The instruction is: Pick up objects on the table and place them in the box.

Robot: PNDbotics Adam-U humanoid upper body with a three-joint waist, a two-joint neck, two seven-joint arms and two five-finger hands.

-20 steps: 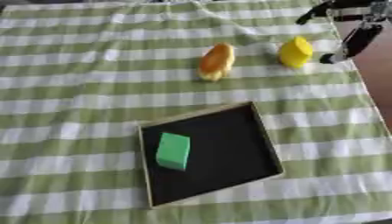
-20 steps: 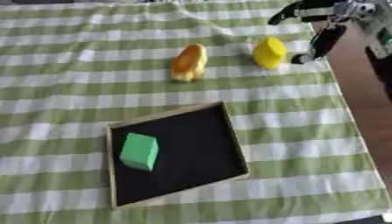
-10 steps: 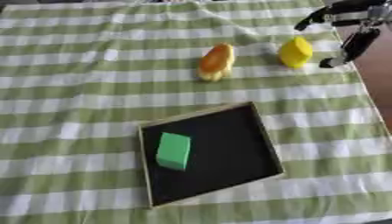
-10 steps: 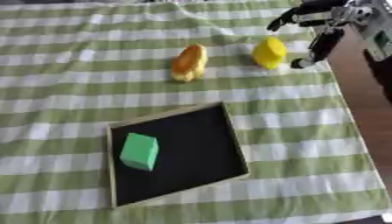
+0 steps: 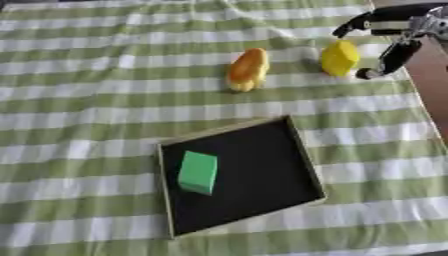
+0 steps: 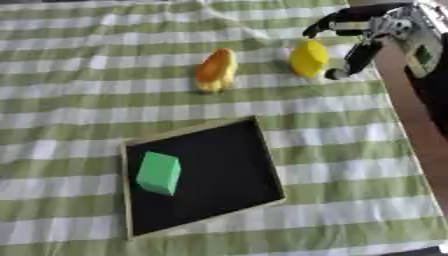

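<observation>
Now | right hand (image 6: 372, 30) fingers spread beside rounded yellow object (image 6: 308, 58) | green block (image 5: 198, 172) in box (image 5: 302, 155)

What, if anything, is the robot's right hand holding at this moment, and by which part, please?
Nothing is held. The right hand is open beside the yellow object, fingers spread around it but not closed on it. The left hand is out of view.

No readable text, no labels, no brands, no numbers, no signs anywhere

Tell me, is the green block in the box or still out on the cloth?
In: the green block lies on the box's black floor, inside its rim.
</observation>
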